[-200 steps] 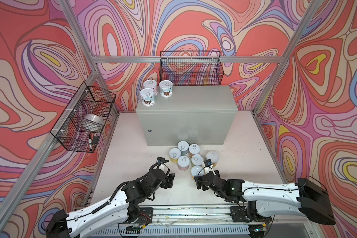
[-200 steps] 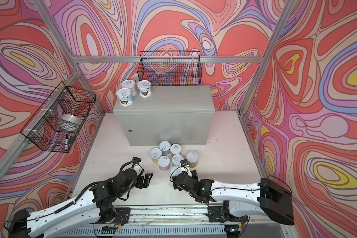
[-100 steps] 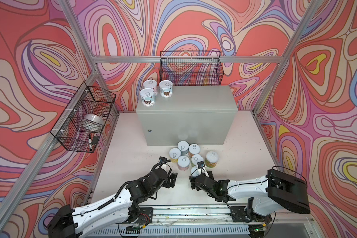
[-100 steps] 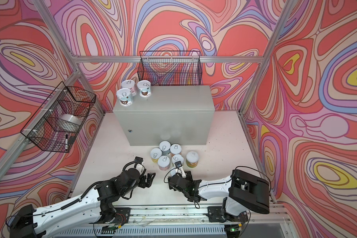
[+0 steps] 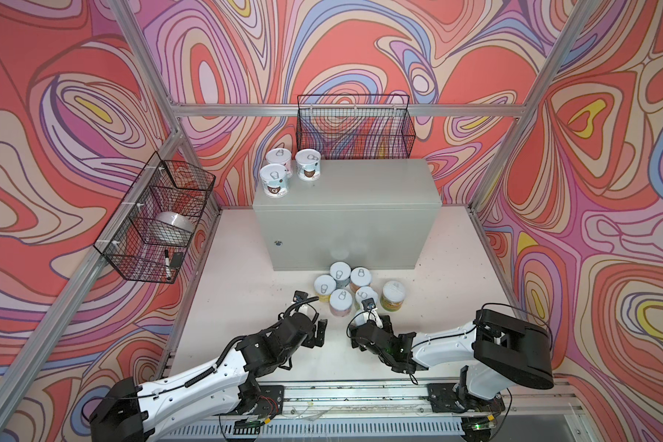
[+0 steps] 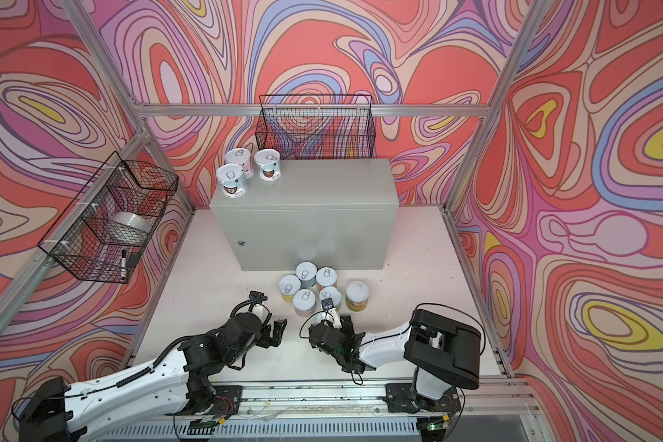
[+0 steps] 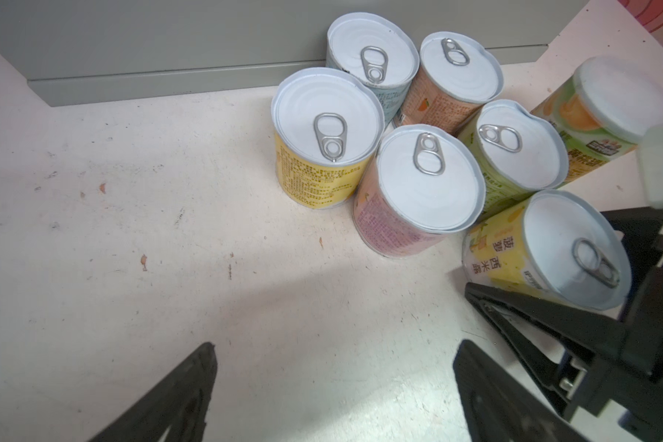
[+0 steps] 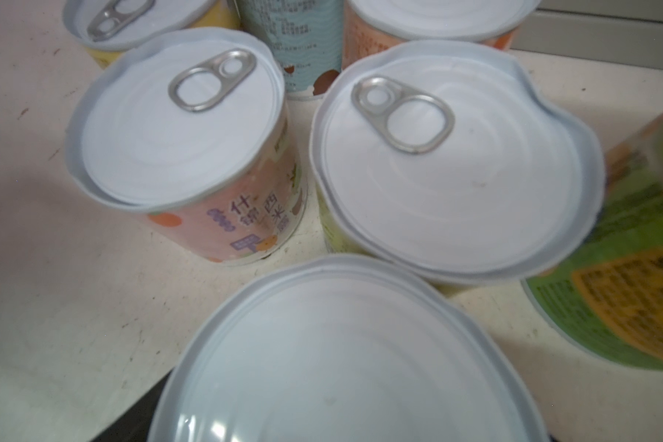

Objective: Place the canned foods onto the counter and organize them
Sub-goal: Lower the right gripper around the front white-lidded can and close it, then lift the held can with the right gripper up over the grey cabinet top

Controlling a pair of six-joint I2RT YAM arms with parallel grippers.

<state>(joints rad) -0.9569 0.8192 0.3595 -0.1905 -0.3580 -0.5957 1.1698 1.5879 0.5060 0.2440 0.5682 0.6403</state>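
Noted left gripper [image 5: 319, 330] spread wide, empty, lower centre. Found right gripper [image 7: 546, 262] straddling yellow can [image 7: 571, 241]; clamped or not, couldn't tell. Counted three cans [image 5: 280, 173] on counter [image 5: 360, 199] upper-left corner, seven cans [image 5: 340, 272] clustered below on table [image 5: 245, 298].

Apparently ten cans [image 7: 418, 180], two baskets [image 5: 355, 130], one counter [image 5: 345, 225].

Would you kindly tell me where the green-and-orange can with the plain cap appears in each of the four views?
Top views, both: the plain-capped can stands rightmost in the cluster before the counter.
Left wrist: the can sits beside the green-labelled pull-tab can.
Right wrist: only its blurred green-orange label shows, cut by the frame edge.
Shared landmark: the counter's grey front, behind the cans.
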